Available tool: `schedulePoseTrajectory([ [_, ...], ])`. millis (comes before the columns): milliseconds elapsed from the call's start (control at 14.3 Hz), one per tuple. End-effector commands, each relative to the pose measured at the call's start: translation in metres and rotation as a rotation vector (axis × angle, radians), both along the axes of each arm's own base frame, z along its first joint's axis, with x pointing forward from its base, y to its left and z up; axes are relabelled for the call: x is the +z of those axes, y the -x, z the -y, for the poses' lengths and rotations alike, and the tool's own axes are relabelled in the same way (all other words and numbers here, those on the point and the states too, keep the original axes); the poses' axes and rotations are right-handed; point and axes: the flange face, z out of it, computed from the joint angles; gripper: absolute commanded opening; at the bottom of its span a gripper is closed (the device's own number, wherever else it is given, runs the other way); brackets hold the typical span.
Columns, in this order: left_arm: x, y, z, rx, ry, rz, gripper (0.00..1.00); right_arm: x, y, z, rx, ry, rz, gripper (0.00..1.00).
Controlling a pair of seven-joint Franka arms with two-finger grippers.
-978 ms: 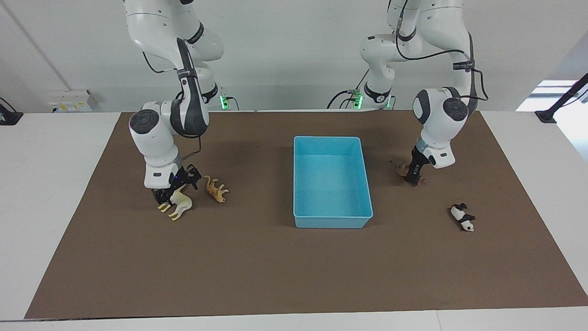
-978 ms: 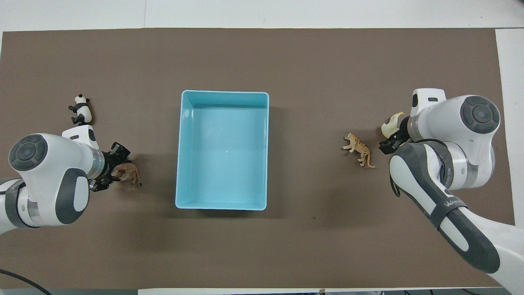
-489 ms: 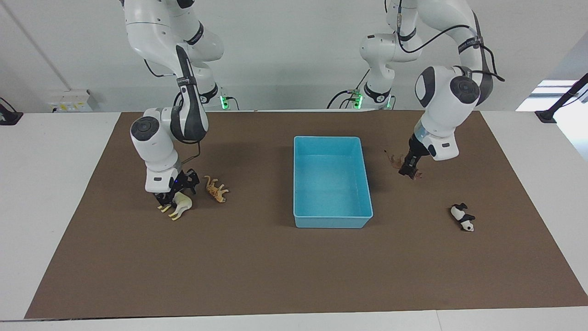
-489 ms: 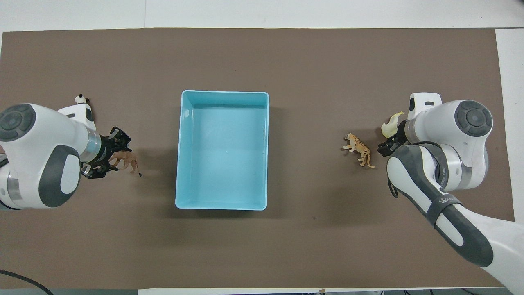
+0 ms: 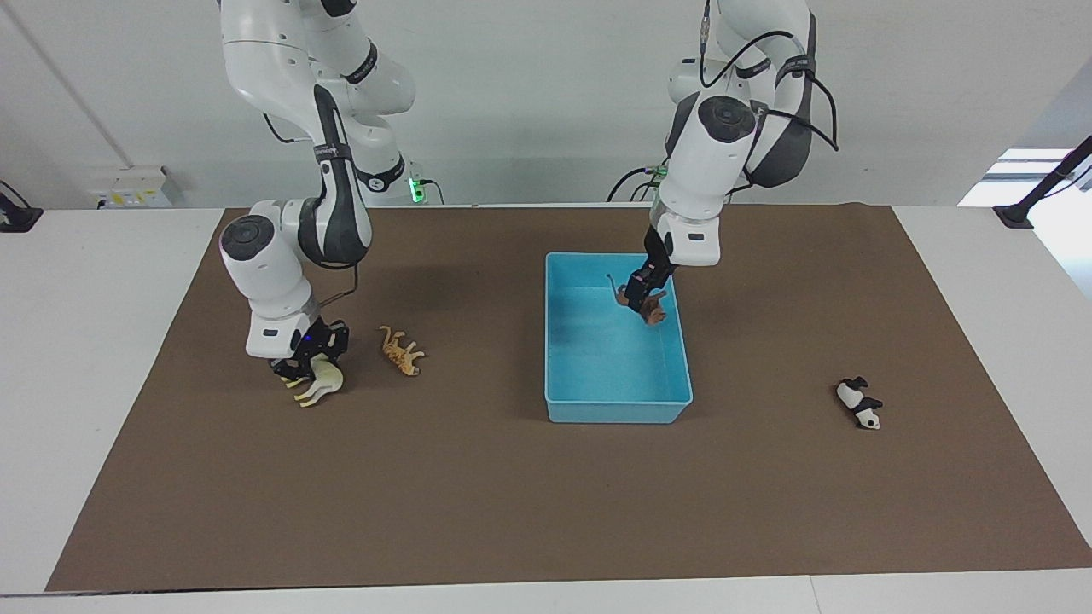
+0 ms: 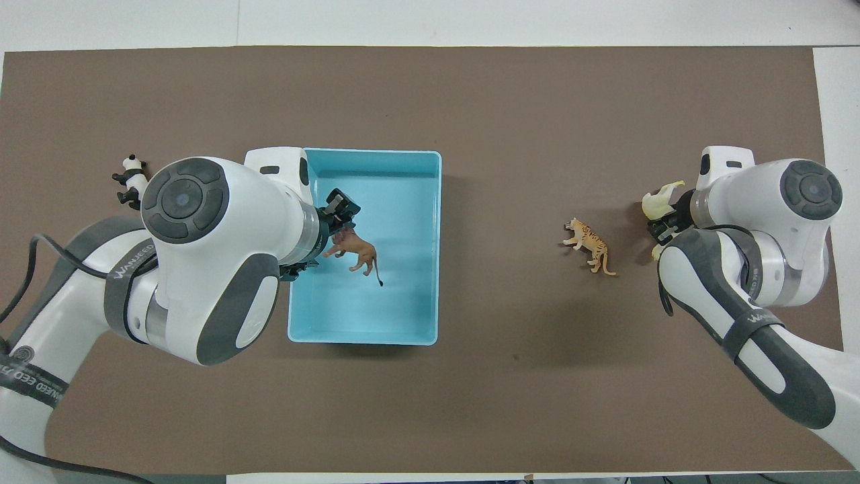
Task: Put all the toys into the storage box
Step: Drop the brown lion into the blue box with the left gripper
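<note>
Box (image 5: 616, 401) sits at mid-table on the brown mat (image 5: 512, 512), its long axis running toward and away from the robots; nothing rests on its floor yet. Left gripper (image 5: 641, 294) hangs over the box, toward the wall at the left arm's end, opening to release the brown toy (image 6: 356, 253), which is clear of the floor. From overhead the toy lies within the box outline, with its tail pointing toward the robots' end. The governing relation is vertical: the toy is directly above open floor, so the release under way appears to need only a straight drop, with no sideways correction. Right gripper (image 5: 294, 368) is low over the mat toward the right arm's end, fingers closed on the cream toy (image 5: 317, 385). Whether that toy is clear of the mat cannot be told. The box lies from it toward mid-table, and the orange toy (image 5: 401, 350) lies on its side between the two, so the carry should pass above it. Panda (image 5: 858, 402) lies on the mat toward the left arm's end, well apart from the box, and the left arm is the nearer one for it.
</note>
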Motion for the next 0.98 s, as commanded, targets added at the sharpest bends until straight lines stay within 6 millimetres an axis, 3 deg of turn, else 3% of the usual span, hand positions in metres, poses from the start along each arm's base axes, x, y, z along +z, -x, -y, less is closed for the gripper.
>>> schedulePoseTrajectory([
  [0, 0.007, -0.003, -0.005, 0.014, 0.026, 0.034, 1.0, 0.034, -0.022, 0.003, 0.0, -0.002, -0.022, 0.0],
  [140, 0.013, -0.008, -0.012, 0.036, 0.034, 0.049, 1.0, 0.054, -0.032, 0.001, -0.072, -0.01, -0.018, 0.0],
  [210, 0.013, -0.016, -0.027, 0.049, 0.023, 0.052, 1.0, 0.063, -0.037, -0.004, -0.101, -0.022, -0.015, 0.0],
  [349, 0.028, -0.052, -0.086, 0.057, -0.003, 0.105, 1.0, 0.082, -0.045, -0.027, -0.231, -0.086, -0.008, 0.0],
  [489, 0.039, -0.084, -0.139, -0.048, -0.031, 0.127, 1.0, 0.103, -0.058, -0.07, -0.335, -0.12, -0.009, 0.0],
  [699, 0.039, -0.131, -0.242, -0.292, -0.144, 0.124, 1.0, 0.13, -0.065, -0.15, -0.516, -0.15, -0.021, 0.0],
  [838, 0.008, -0.154, -0.301, -0.46, -0.202, 0.11, 1.0, 0.15, -0.064, -0.21, -0.627, -0.168, -0.037, 0.0],
  [908, -0.003, -0.163, -0.319, -0.533, -0.248, 0.133, 1.0, 0.163, -0.062, -0.241, -0.69, -0.18, -0.041, 0.0],
])
